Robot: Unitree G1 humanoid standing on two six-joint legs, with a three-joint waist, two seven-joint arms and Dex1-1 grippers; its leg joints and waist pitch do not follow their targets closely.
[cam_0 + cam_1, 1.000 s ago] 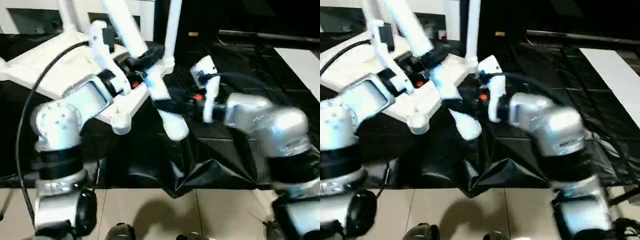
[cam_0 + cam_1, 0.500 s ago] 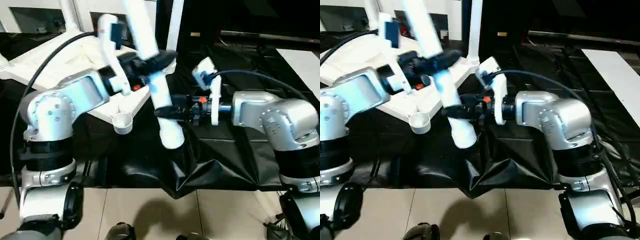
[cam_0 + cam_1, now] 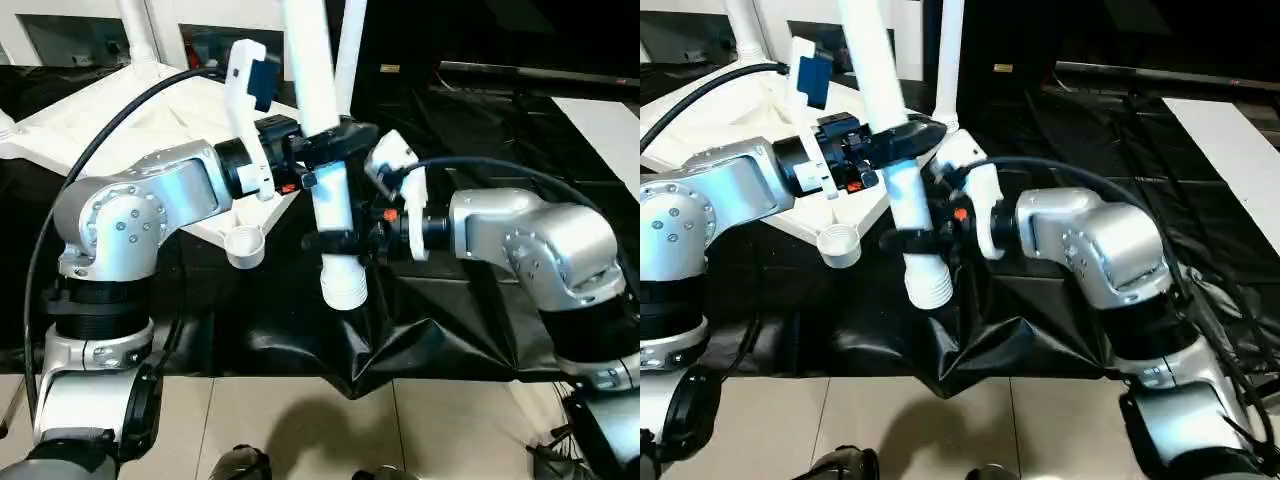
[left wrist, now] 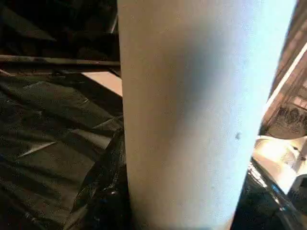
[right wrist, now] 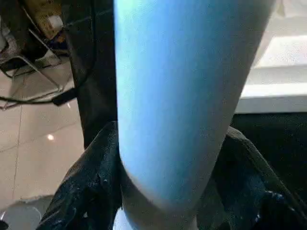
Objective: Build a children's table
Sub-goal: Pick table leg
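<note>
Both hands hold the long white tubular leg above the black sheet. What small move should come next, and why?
Probably shift the long white tubular leg sideways toward the empty round corner socket of the white plastic tabletop. The left hand and right hand grip it nearly upright, but its ribbed lower end hangs beside that socket, not over it.

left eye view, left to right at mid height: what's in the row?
Left arm's silver forearm → empty corner socket → white leg held by both grippers → right arm's silver forearm.
</note>
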